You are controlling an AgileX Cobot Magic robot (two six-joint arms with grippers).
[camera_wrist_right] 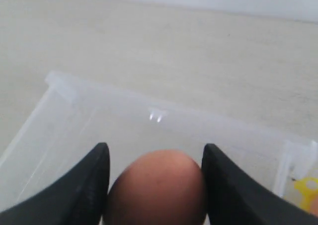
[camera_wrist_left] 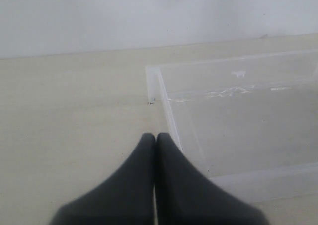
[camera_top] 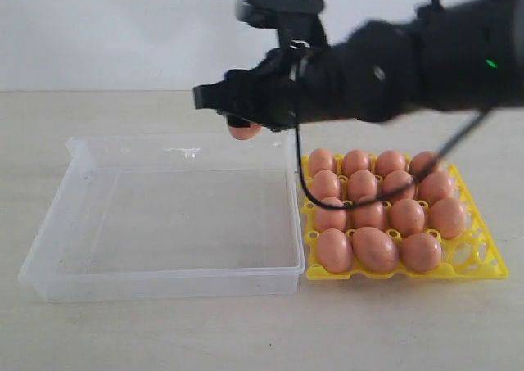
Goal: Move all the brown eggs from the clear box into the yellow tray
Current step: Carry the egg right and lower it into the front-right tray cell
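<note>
Your right gripper's [camera_wrist_right: 155, 154] 2 fingers [camera_wrist_right: 92, 183] stand wide apart, pressed against either side of 1 brown egg [camera_wrist_right: 156, 187]. It hangs lifted above the far part of the clear box [camera_top: 164, 281]. Your left gripper's [camera_wrist_left: 155, 138] fingers [camera_wrist_left: 174, 185] are pressed together on nothing, high over the table [camera_top: 246, 338] just outside a corner of the box. The other brown eggs [camera_top: 368, 214] sit in the yellow tray [camera_top: 483, 264], just beside the box's right wall.

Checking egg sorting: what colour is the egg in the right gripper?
Pinkish brown; the egg shows best in the right wrist view.
</note>
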